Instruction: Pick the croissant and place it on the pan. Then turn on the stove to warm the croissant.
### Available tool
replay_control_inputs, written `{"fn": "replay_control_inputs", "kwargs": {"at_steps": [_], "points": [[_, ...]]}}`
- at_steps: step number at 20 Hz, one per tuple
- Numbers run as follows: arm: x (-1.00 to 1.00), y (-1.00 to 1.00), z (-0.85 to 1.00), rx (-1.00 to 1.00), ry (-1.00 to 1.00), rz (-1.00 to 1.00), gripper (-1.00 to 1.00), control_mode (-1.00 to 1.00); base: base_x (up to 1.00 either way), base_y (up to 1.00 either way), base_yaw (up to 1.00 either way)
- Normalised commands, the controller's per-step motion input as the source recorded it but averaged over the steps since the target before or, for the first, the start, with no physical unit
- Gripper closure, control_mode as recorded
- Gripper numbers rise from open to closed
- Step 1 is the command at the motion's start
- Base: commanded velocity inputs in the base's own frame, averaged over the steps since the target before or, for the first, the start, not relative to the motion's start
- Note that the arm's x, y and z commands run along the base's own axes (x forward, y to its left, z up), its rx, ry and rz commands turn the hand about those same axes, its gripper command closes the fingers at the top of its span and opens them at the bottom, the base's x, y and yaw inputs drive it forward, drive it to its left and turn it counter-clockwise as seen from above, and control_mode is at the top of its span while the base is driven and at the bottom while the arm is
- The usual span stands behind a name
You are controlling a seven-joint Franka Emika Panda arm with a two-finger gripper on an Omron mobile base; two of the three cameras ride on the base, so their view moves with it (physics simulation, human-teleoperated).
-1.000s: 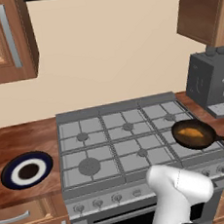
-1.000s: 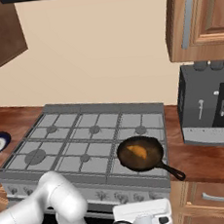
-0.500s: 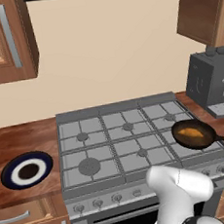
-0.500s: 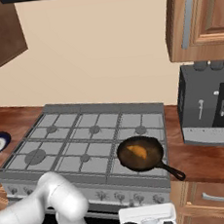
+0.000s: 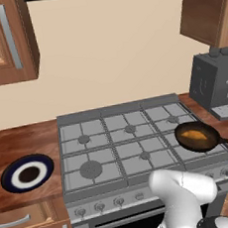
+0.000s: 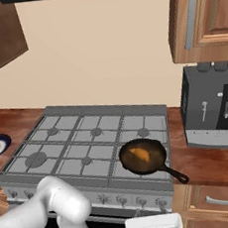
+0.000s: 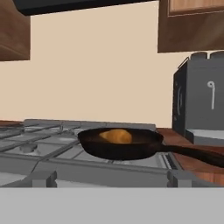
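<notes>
Claw spread wide; golden crescent croissant in round dark pan.

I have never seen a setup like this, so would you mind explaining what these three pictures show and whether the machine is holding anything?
This is a rendered kitchen with a white robot arm on a driving base. Two cameras ride on the base, behind the arm to its left and right; the third sits on its hand, low by the front edge of the stove. The croissant already lies in the pan, which sits on the front right burner. A blue-rimmed plate rests on the wooden counter to the left, and a grey appliance stands on the right. Nothing is held; the gripper is open.
</notes>
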Motion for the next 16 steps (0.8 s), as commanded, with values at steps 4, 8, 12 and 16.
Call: {"fn": "replay_control_inputs", "kwargs": {"at_steps": [4, 8, 12, 16], "points": [[0.0, 0.0, -0.27, 0.01, 0.0, 0.02, -1.0, -1.0, 0.0, 0.0, 0.0], [0.04, 0.0, -0.23, 0.02, 0.0, 0.03, -1.0, -1.0, 0.0, 0.0, 0.0], [0.13, 0.0, -0.23, 0.0, 0.0, 0.02, -1.0, -1.0, 0.0, 0.0, 0.0], [0.12, 0.0, -0.15, 0.0, 0.0, 0.01, -1.0, -1.0, 0.0, 0.0, 0.0]]}}
